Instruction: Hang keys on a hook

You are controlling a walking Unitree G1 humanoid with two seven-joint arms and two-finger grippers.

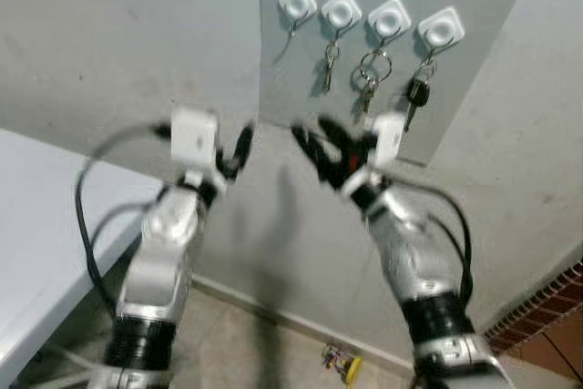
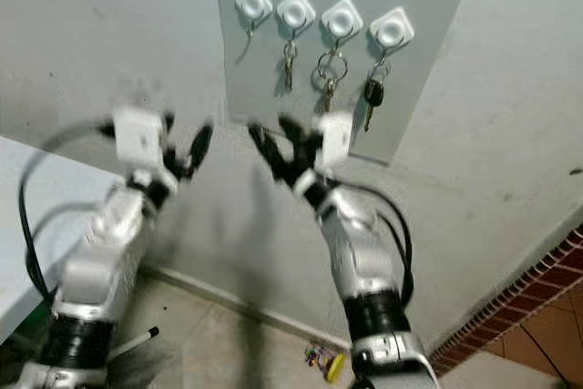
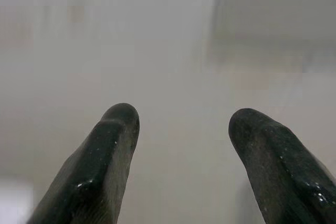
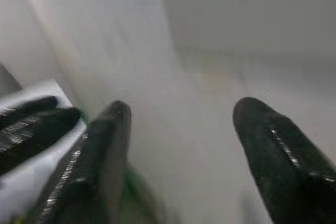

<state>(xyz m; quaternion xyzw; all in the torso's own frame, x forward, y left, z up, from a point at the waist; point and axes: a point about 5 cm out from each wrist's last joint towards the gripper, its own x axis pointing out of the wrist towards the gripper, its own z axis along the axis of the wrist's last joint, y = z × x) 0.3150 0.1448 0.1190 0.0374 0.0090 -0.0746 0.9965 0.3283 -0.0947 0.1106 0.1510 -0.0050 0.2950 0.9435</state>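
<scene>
Four white hooks sit in a row on a grey wall panel (image 1: 364, 125). The leftmost hook (image 1: 297, 2) carries nothing. Small keys (image 1: 328, 70) hang from the second, a ring of keys (image 1: 367, 88) from the third, and a black-headed key (image 1: 414, 97) from the fourth. Both arms are raised toward the wall below the hooks. My left gripper (image 1: 241, 148) is open with nothing between its fingers (image 3: 113, 145). My right gripper (image 1: 314, 148) is also open and holds nothing. A colourful object with a yellow round part lies on the floor by the wall.
A white table (image 1: 36, 225) stands at my left. Brick paving (image 1: 547, 307) shows at the lower right. A black cable (image 1: 86, 225) loops off the left arm. The wall is close in front of both grippers.
</scene>
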